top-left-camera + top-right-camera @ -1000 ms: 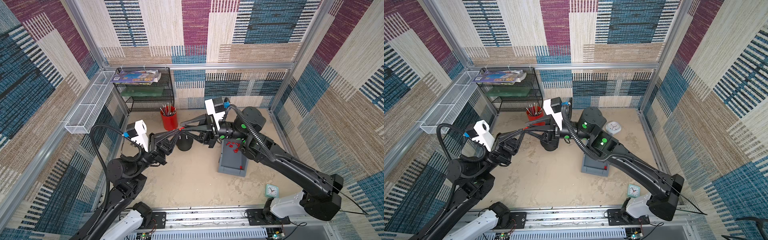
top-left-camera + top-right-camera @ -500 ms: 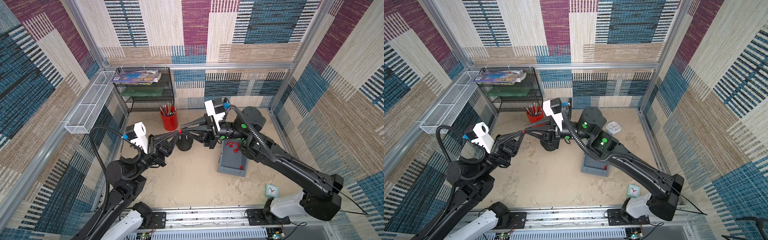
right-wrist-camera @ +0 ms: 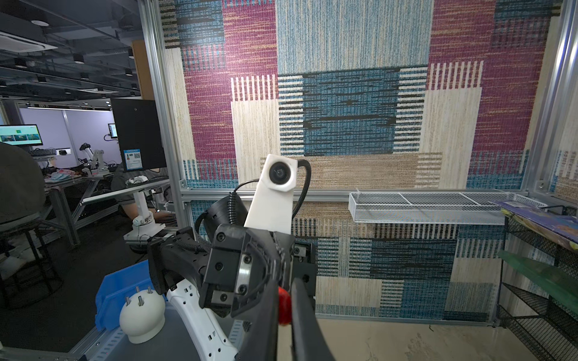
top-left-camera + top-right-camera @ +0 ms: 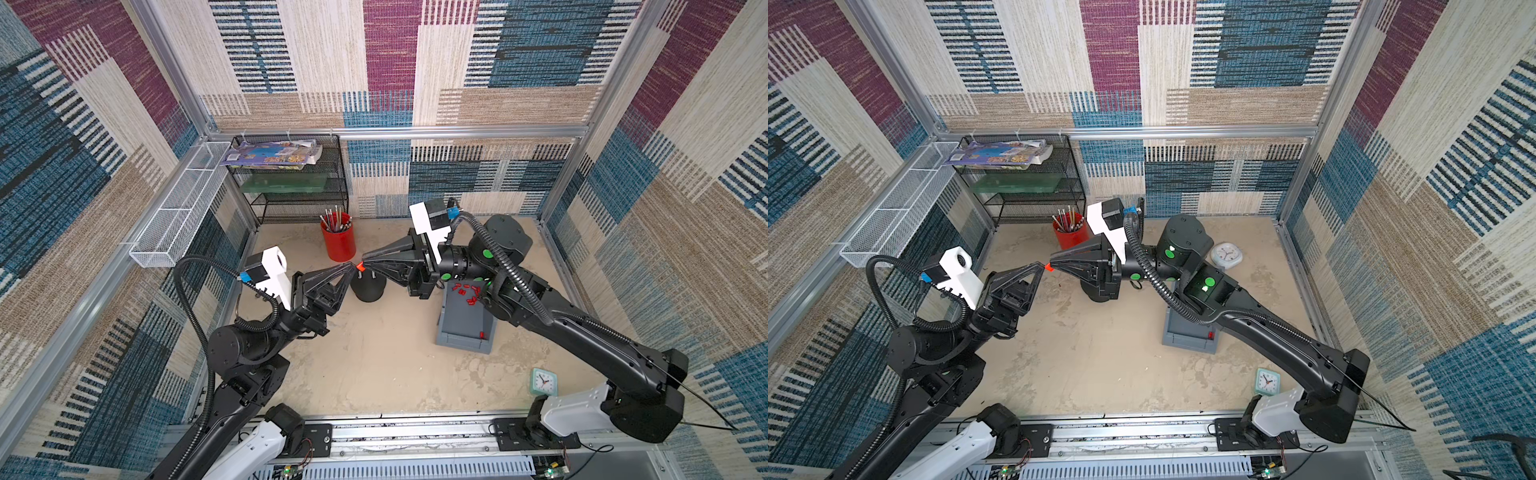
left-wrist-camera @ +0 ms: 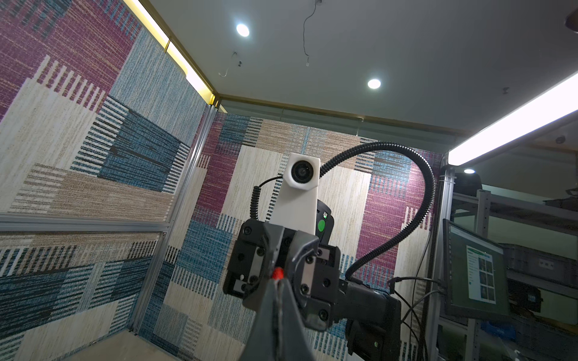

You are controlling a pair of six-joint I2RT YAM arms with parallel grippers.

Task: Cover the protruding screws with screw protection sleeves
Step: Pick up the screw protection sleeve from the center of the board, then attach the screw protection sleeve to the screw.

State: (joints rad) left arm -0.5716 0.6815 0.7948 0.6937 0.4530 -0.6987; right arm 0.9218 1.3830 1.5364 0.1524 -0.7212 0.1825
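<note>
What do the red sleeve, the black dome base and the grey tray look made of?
Sleeve: probably plastic or rubber, uniform bright red, smooth, faint sheen; hardness can't be told. Dome base: likely moulded plastic, matte black, no metallic glint. Tray: grey plastic by its even, dull surface and moulded lip.

The 2 arms reach inward, left end effector (image 4: 352, 267) and right end effector (image 4: 365, 264) meeting tip-to-tip, jaws closed.

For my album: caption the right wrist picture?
Right fingers pinch a tiny red sleeve, facing the left arm's camera.
</note>
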